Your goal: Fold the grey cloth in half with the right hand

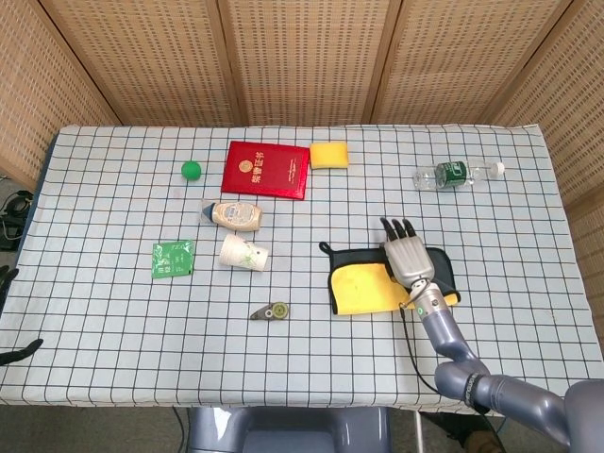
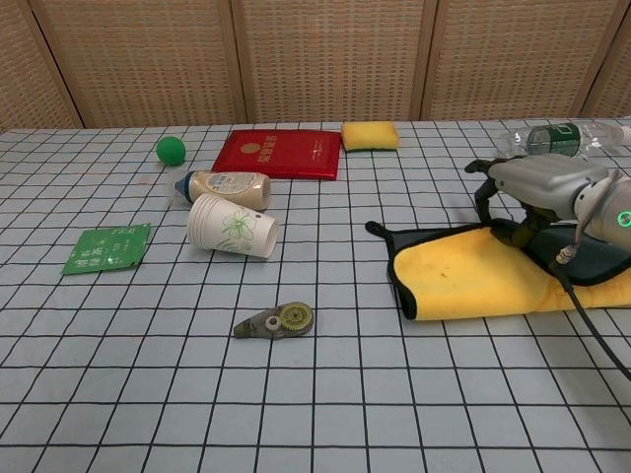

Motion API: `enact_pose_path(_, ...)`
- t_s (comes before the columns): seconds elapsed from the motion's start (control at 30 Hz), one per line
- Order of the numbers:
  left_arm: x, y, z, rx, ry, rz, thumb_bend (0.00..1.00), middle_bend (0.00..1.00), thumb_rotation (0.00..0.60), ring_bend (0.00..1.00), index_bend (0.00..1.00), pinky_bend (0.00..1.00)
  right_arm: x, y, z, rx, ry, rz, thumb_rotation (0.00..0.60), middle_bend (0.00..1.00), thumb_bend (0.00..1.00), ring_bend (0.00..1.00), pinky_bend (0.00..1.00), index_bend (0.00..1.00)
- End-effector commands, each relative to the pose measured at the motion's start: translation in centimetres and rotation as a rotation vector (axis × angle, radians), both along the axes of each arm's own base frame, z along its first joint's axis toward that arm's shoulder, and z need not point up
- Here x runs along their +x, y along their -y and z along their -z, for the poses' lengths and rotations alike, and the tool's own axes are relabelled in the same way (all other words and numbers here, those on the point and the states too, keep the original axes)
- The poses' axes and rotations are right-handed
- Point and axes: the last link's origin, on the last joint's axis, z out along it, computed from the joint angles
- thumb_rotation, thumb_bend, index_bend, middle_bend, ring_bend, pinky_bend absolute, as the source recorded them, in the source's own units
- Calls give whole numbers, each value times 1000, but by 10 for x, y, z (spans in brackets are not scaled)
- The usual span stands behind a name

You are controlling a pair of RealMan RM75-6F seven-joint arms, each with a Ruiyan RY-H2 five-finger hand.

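Observation:
The grey cloth (image 1: 440,270) lies right of the table's centre, its yellow underside (image 1: 363,289) turned up over most of it. In the chest view the yellow flap (image 2: 473,276) covers the near part, and grey (image 2: 592,264) shows only at the right and in a strip along the far edge. My right hand (image 1: 408,257) sits at the cloth's far edge, its fingers (image 2: 490,192) curled down and holding the lifted yellow edge. At the head view's left edge, dark tips of my left hand (image 1: 21,353) show beside the table; too little is visible to read its state.
Left of the cloth lie a correction tape (image 1: 272,311), a tipped paper cup (image 1: 243,253), a beige bottle (image 1: 234,215) and a green packet (image 1: 173,259). Further back are a red booklet (image 1: 266,169), a yellow sponge (image 1: 329,154), a green ball (image 1: 192,170) and a water bottle (image 1: 451,175).

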Motion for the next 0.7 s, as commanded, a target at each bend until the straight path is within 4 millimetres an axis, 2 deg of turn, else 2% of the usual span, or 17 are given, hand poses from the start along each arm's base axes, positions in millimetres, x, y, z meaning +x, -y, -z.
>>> enact_pose_path(0.03,0,0,0,-1,0,-2,0,0,600,0,0,0,2,2,-1,-7,4,-4,600,0,671,0,0,624)
enact_pose_path(0.7,-2,-2,0,3,-2,-12,0,0,600,0,0,0,3,18,0,-43,-6,16,600,0,671,0,0,627)
